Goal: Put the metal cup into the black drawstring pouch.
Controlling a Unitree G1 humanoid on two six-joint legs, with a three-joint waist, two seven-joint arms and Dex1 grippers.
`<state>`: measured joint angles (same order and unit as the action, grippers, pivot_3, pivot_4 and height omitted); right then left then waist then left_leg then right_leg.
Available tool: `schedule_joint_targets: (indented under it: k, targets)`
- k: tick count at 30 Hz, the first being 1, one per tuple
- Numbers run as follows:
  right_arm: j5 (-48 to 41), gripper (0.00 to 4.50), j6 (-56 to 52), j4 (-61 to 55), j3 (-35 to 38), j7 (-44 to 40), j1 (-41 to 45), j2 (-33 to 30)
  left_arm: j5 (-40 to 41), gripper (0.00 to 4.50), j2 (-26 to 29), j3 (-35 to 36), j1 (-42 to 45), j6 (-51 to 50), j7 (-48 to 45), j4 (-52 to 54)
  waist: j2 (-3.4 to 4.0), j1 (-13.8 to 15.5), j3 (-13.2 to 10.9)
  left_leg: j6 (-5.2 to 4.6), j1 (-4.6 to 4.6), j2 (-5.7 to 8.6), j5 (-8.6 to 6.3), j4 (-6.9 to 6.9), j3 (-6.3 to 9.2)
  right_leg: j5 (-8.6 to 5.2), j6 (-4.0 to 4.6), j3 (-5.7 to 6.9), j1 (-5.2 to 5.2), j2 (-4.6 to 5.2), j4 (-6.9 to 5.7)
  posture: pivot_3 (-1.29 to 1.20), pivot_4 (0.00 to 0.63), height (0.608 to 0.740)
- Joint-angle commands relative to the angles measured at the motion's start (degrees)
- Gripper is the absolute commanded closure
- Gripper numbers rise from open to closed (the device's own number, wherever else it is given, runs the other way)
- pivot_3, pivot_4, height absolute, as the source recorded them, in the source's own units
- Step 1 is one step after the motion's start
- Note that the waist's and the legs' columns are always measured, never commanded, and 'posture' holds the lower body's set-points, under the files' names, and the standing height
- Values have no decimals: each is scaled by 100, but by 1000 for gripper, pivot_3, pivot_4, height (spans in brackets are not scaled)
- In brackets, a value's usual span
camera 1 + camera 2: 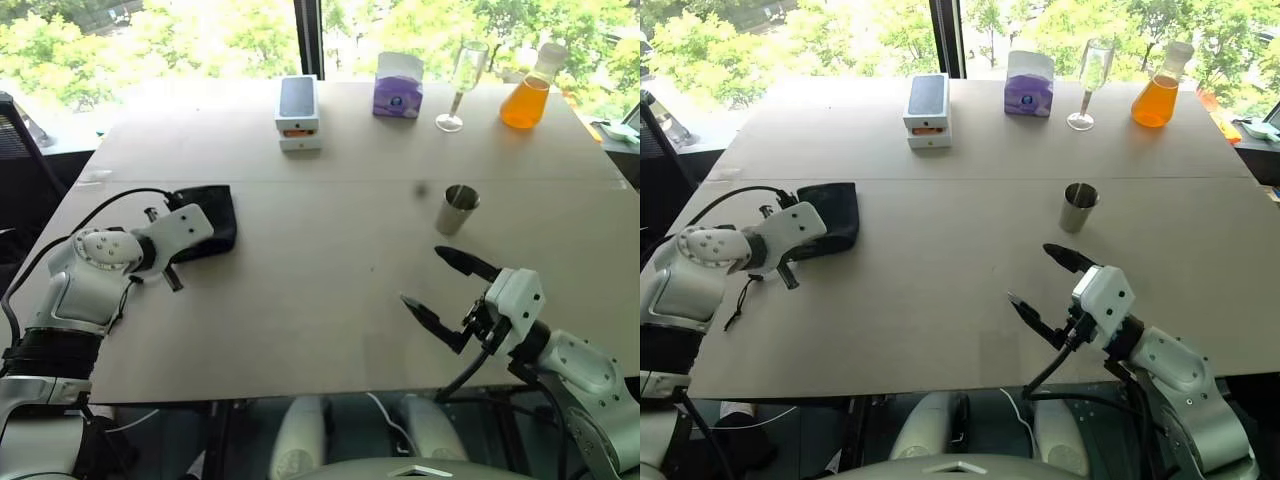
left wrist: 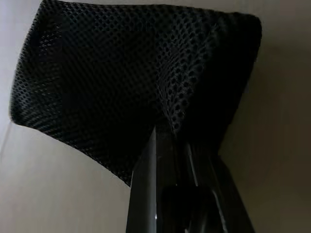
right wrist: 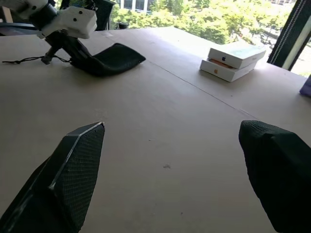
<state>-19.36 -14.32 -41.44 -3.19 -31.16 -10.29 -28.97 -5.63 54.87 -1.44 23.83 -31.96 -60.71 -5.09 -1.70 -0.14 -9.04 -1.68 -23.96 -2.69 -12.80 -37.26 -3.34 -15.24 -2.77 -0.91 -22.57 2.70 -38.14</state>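
Note:
The black drawstring pouch (image 1: 212, 215) lies on the table's left side. My left gripper (image 3: 80, 56) is shut on its near edge, and the mesh fabric (image 2: 121, 82) bunches up between the closed fingers (image 2: 167, 141). Its thin cord (image 3: 24, 60) trails off on the table beside the gripper. On the right half of the table the metal cup (image 1: 458, 210) stands upright, a small steel tumbler. My right gripper (image 1: 425, 278) hovers open just in front of the cup, nearer the table's front edge, with nothing between its fingers (image 3: 77, 160).
Along the far edge stand two stacked white boxes (image 1: 298, 112), a purple tissue box (image 1: 398, 88), a tall clear stemmed glass (image 1: 462, 85) and a flask of orange liquid (image 1: 528, 95). Bare tabletop (image 1: 320, 260) lies between pouch and cup.

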Motion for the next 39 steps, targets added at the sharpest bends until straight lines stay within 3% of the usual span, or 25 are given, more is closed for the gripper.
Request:
schedule_joint_targets:
  k: [1, 4, 6, 9, 12, 15, 17, 18, 20, 31, 39]
  targets:
    - [935, 0, -1032, -585, 12, 578, 291, -467, 1169, 4405, -316, -283, 725, -3185, -544, 1294, 0, 30, 0, 0, -2, 1, 0, -8, 4, 0, -1, 1, 1, 0, -3, 0, 150, 740]
    - [255, 0, -1876, -737, 256, 549, 671, -459, 1773, 4405, -1129, -384, 1592, -5381, -173, 1542, -6, 53, 2, -1, -4, 22, 1, -20, 18, -2, -3, 1, 2, -5, -12, 0, 150, 740]
    - [200, 0, -2299, -850, 453, 723, 856, -413, 2112, 4405, -1657, -327, 1988, -5965, 157, 1252, -5, 56, 2, -1, -4, 25, 1, -22, 50, -2, -3, -2, 1, -11, -20, 0, 150, 740]
    - [67, 0, -2990, -806, 686, 1018, 1227, -306, 2371, 4405, -2227, -309, 2167, -6054, 773, 826, -5, -25, 2, -1, -1, 29, 1, -21, 59, -2, -2, -7, -1, -13, -36, 0, 150, 740]
    - [611, 0, -4068, -851, 363, 1300, 1867, -962, 2323, 4405, -3153, -203, 2195, -6054, 1542, 438, 0, -58, -1, -1, -2, 35, 1, -22, 54, -1, -2, -17, -10, -9, -47, 0, 150, 740]
    - [346, 0, -4710, -389, 274, 1111, 2706, -1056, 2160, 4405, -4220, 290, 2343, -6054, 2278, 2, -8, -44, -5, -2, -5, 41, 1, -26, 57, -1, -2, -14, -11, -4, -47, 0, 150, 740]
    - [236, 0, -4954, -113, 211, 925, 3206, -1112, 2108, 4405, -4620, 492, 2449, -6027, 2592, -116, -6, -59, -7, -1, -13, 39, 1, -25, 63, -2, -1, -10, -17, -6, -46, 0, 150, 740]
    - [251, 509, -5016, -12, 151, 879, 3383, -1170, 2118, 4500, -4732, 566, 2473, -6026, 2701, -113, -6, -49, -7, -1, -14, 40, 1, -25, 60, -1, -1, -13, -18, -6, -47, 0, 150, 740]
    - [227, 996, -5165, 184, 27, 757, 3721, -1290, 2149, 4500, -4913, 734, 2500, -6044, 2923, -78, -6, -48, -7, -2, -23, 43, 1, -27, 64, -1, -2, -9, -20, -3, -43, 0, 150, 740]
    - [642, 996, -4705, 1947, -974, 186, 4848, -1569, 2253, 4500, -5548, 1258, 2407, -6016, 3904, 263, -5, -38, -7, 1, -77, 44, 3, -37, 70, 2, -4, -1, -62, 3, -39, 0, 150, 740]
    - [977, 996, -4307, 2968, -1714, -672, 5515, -1742, 2499, 4500, -5522, 1306, 2142, -6054, 4206, 650, -4, -52, -8, 8, -85, 43, 7, -35, 65, 2, -4, -6, -78, 3, -43, 0, 150, 740]
